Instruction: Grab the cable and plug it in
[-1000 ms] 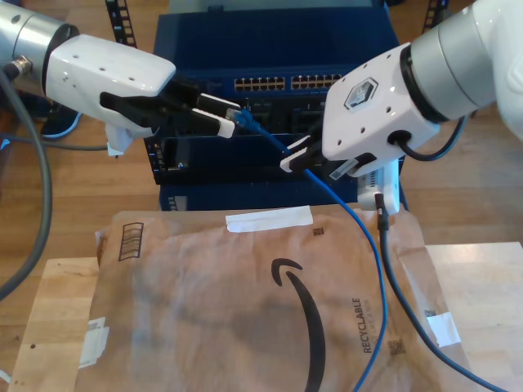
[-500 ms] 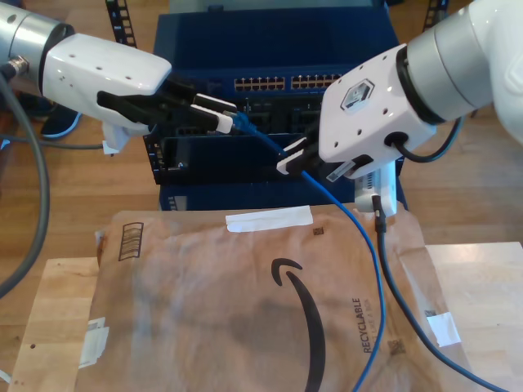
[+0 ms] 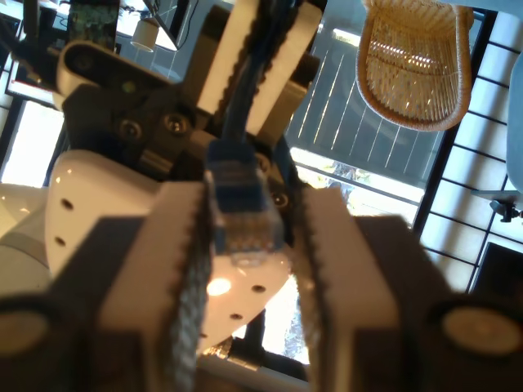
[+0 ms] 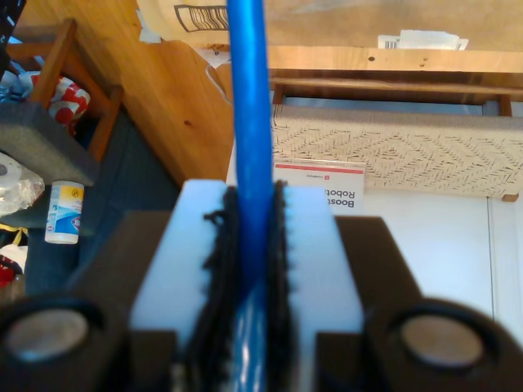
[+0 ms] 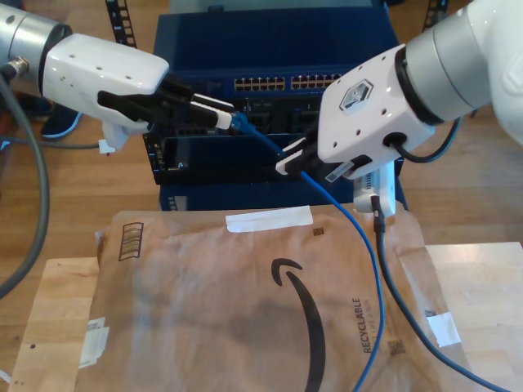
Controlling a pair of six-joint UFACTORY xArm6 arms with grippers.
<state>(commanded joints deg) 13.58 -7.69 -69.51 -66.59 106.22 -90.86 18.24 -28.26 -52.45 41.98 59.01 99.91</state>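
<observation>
The blue cable (image 5: 363, 245) runs from the exterior view's lower right up to the switch (image 5: 286, 83). My first gripper (image 5: 224, 119), on the arm at the exterior view's left, is shut on the cable's translucent blue plug (image 5: 239, 123) just in front of the rack's face. In the first wrist view the plug (image 3: 243, 214) sits pinched between the toothed pads of my first gripper (image 3: 245, 229). My second gripper (image 5: 292, 158), on the arm at the exterior view's right, is shut on the cable a short way behind the plug. The cable (image 4: 248, 114) passes straight through its pads (image 4: 314, 245).
A blue rack (image 5: 270, 49) holds the switch with its rows of ports, just behind both grippers. A brown paper mailer (image 5: 245, 294) covers the wooden table (image 5: 482, 286) in front. A black cable (image 5: 391, 278) hangs from the arm at the exterior view's right.
Both grippers have shifted slightly toward the exterior view's left, the first also a little upward, carrying the plug and cable with them. The first gripper has closed further; the second's grip is unchanged.
</observation>
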